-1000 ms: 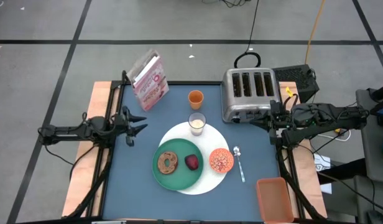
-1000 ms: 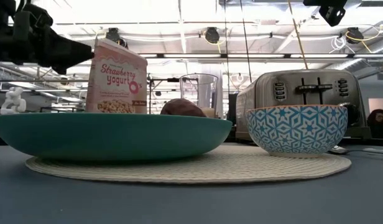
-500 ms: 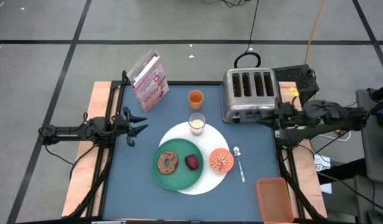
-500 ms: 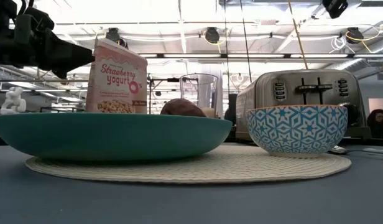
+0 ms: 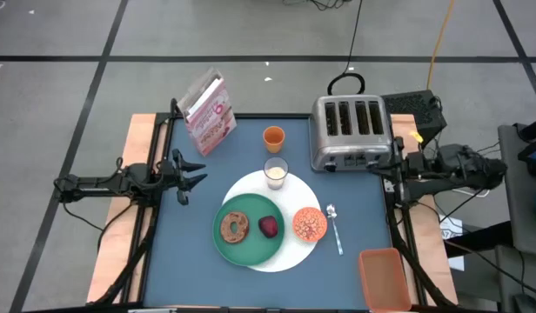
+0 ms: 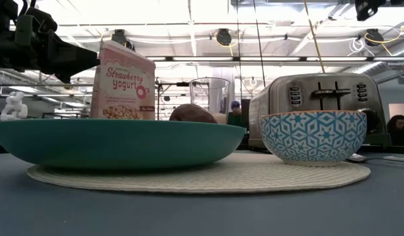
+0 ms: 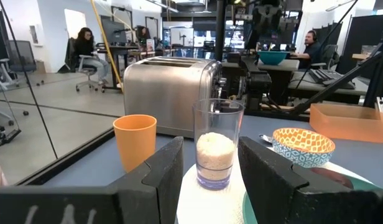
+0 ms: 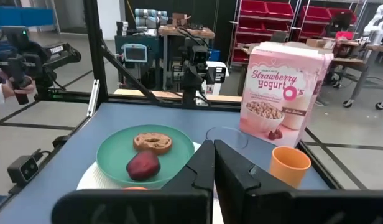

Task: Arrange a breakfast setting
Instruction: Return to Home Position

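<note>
this is a robotics lab in an open workshop hall, not a kitchen. the floor [image 5: 277, 35] is bare grey concrete marked with black tape lines [image 5: 251, 59], and cables [image 5: 354, 35] trail across it. the ceiling [image 6: 189, 26] is open, with beams and hanging lamps. red storage bins [image 8: 272, 15] fill racks at the back. one person [image 7: 86, 45] sits on an office chair at a desk and another [image 7: 313, 42] wears headphones. a second robot rig [image 8: 194, 62] stands nearby. the pink cereal box [image 5: 209, 113] and toaster [image 5: 351, 130] sit on a blue table [image 5: 190, 269] in a dark frame, with the left arm [image 5: 103, 183] and right arm [image 5: 455, 165] mounted at its sides.
</note>
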`<move>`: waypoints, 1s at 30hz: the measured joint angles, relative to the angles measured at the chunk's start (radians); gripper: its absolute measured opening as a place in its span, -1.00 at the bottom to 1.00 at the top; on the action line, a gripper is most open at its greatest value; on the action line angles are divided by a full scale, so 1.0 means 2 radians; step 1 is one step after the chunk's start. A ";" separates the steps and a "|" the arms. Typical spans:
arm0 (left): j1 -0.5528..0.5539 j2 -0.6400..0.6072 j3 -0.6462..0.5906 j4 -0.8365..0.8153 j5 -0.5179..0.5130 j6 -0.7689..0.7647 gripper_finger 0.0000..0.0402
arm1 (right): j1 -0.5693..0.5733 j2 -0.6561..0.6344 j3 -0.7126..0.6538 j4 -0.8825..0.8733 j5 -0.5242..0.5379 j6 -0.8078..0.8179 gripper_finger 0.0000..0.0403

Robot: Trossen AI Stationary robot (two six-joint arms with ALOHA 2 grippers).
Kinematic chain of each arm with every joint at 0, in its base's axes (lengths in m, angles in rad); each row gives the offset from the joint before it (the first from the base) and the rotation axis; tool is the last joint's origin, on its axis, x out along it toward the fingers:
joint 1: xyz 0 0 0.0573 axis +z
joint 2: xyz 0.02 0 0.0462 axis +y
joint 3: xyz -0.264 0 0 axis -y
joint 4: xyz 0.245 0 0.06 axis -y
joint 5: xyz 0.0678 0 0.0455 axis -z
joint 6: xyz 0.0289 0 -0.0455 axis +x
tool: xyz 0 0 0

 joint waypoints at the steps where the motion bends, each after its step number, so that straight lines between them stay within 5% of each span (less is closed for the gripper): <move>1: 0.000 0.000 0.000 0.000 0.000 0.000 -0.21 | 0.000 -0.011 -0.013 0.004 0.000 0.001 -1.00; 9: 0.000 0.000 0.000 0.000 0.000 0.000 -0.21 | 0.000 -0.089 -0.091 0.041 0.000 0.026 -1.00; 18: 0.000 0.000 -0.001 0.005 -0.002 0.004 -0.21 | 0.000 -0.087 -0.141 0.090 0.001 0.024 -1.00; 30: 0.000 0.000 -0.001 0.006 -0.002 0.003 -0.21 | -0.001 -0.086 -0.282 0.274 0.038 -0.015 -1.00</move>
